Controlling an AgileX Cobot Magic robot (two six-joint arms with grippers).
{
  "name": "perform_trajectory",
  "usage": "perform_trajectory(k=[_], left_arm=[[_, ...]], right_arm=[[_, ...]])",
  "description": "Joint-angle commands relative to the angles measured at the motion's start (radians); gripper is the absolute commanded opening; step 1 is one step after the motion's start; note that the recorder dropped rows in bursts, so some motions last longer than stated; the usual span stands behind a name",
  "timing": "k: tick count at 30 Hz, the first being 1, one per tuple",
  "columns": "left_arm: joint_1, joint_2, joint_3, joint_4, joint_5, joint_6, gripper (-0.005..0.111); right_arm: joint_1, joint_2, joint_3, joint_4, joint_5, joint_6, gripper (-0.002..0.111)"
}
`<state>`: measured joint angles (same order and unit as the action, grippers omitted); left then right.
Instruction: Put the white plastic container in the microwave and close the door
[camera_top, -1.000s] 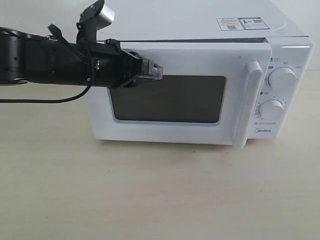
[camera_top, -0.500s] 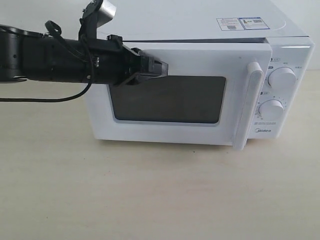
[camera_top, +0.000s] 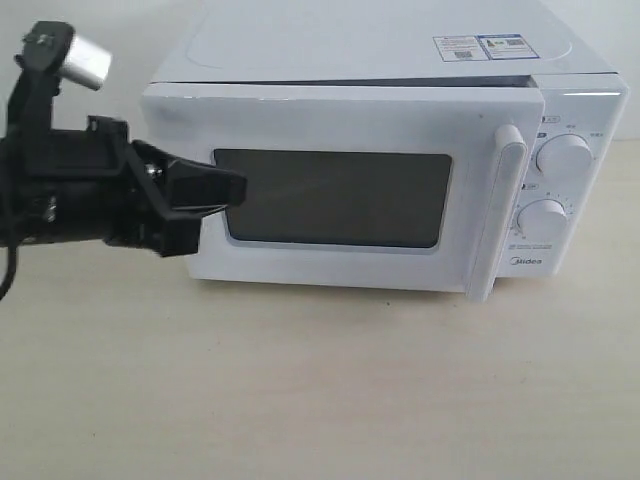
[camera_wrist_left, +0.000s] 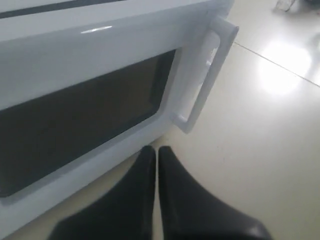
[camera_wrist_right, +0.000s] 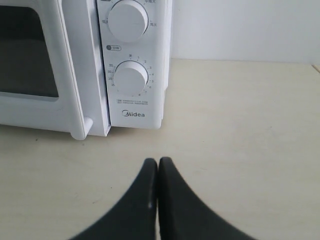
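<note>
The left claw (camera_top: 238, 187) is pressed together and pinches nothing: its two black fingers (camera_wrist_left: 140, 195) lie flat against each other right to the tips. It hangs in front of the microwave (camera_top: 380, 45), at the hinge side of the door (camera_top: 340, 120), with its tips level with the edge of the dark window (camera_top: 340, 200). Whether the tips touch the door cannot be told. Behind the claw, the black arm (camera_top: 70, 195) reaches away from the microwave's hinge side, and a silver cylinder (camera_top: 85, 62) is mounted above it.

The right claw (camera_wrist_right: 158, 161) is likewise pressed together and empty. It sits low over the bench (camera_top: 320, 390), out in front of the microwave's control panel and well apart from it. The panel's upper knob (camera_wrist_right: 128, 17), lower knob (camera_wrist_right: 131, 77) and Midea logo (camera_wrist_right: 134, 114) face the claw.

The door lies against the microwave's front, or very nearly. A thin dark line runs along its top edge, and its handle side stands a little proud of the panel, so whether it is latched cannot be told. The vertical white handle (camera_top: 505, 210) stands between the window and the knobs. Two stickers (camera_top: 480, 46) lie on the microwave's top, near its front corner above the panel.

The white plastic container shows in none of the views, and the window is too dark to see inside.
</note>
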<state>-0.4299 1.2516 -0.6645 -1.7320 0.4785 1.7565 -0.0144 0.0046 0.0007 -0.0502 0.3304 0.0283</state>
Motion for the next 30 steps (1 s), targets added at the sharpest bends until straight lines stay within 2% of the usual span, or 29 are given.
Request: perform_trajectory(k=[1,4,8,11,15,19,24,27,30], left_arm=[[0.001,-0.205,0.128,-0.012,-0.150,0.009,0.004],[0.001,-0.400,0.223,-0.012,-0.263,-0.050,0.004],[0.001,-0.554,0.250,-0.012,-0.270,-0.060,0.004],[0.001,-0.555,0.245,-0.012,-0.281,-0.060,0.004],[0.001,-0.497,0.245,-0.012,-0.289,-0.060,0.004],[0.001,-0.436,0.230,-0.012,-0.291,-0.060,0.004],[0.001,-0.391,0.221,-0.012,-0.291,-0.060,0.004],[0.001,-0.391,0.221,-0.012,-0.287,-0.060,0.004],[0.001,-0.391,0.221,-0.012,-0.289,-0.060,0.004]], right_arm=[[-0.005,-0.005,-0.001,-0.006,-0.009,-0.004,0.000],[-0.005,-0.005,-0.001,-0.006,-0.011,-0.004,0.000],[-0.005,-0.005,-0.001,0.036,-0.139,0.000,0.000],[-0.005,-0.005,-0.001,0.208,-0.387,0.011,0.000],[0.021,-0.005,-0.056,0.169,-0.365,0.009,0.000],[0.099,0.064,-0.191,0.168,-0.314,0.001,0.000],[0.257,0.264,-0.340,0.171,-0.161,-0.102,0.000],[0.352,0.411,-0.364,0.171,-0.239,-0.148,0.000],[0.424,0.509,-0.362,0.171,-0.405,-0.143,0.000]])
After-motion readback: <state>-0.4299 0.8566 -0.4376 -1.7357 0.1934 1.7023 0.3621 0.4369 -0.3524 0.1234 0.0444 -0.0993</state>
